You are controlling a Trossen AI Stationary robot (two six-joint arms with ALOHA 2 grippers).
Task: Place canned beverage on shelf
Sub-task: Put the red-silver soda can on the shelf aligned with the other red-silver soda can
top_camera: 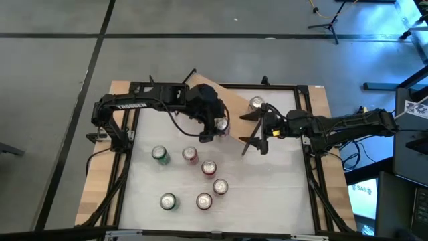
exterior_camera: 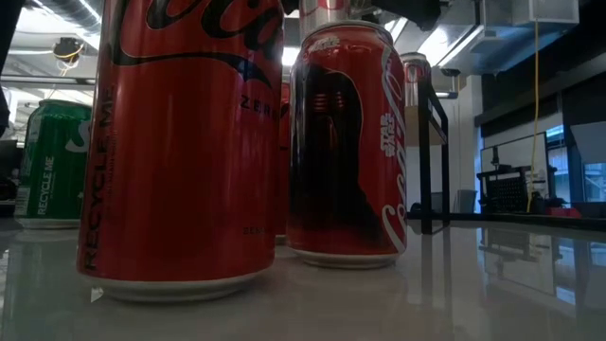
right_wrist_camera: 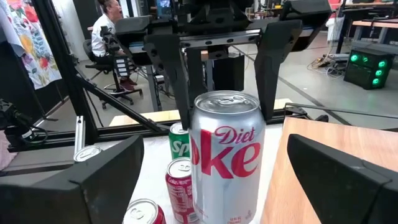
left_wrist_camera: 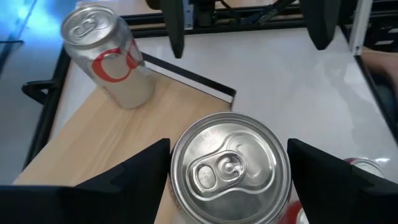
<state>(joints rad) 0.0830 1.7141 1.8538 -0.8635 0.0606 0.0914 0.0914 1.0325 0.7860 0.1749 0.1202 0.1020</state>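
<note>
left gripper (left_wrist_camera: 227, 168) – clamps a silver can (left_wrist_camera: 227, 171) at shelf (left_wrist_camera: 106, 137) edge | right gripper (top_camera: 253, 128) – fingers spread, holding nothing, near Diet Coke can (top_camera: 257, 104)

Six cans (top_camera: 190, 175) crowd the near table; shelf (top_camera: 231, 100) mostly bare.

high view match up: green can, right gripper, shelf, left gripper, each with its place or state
Column one:
1. green can
2. right gripper
3. shelf
4. left gripper

Column two:
a. open, holding nothing
b. closed around the held silver can
c. standing on the white table
d. carrying the lone silver can

Pairs: 1-c, 2-a, 3-d, 4-b
</note>
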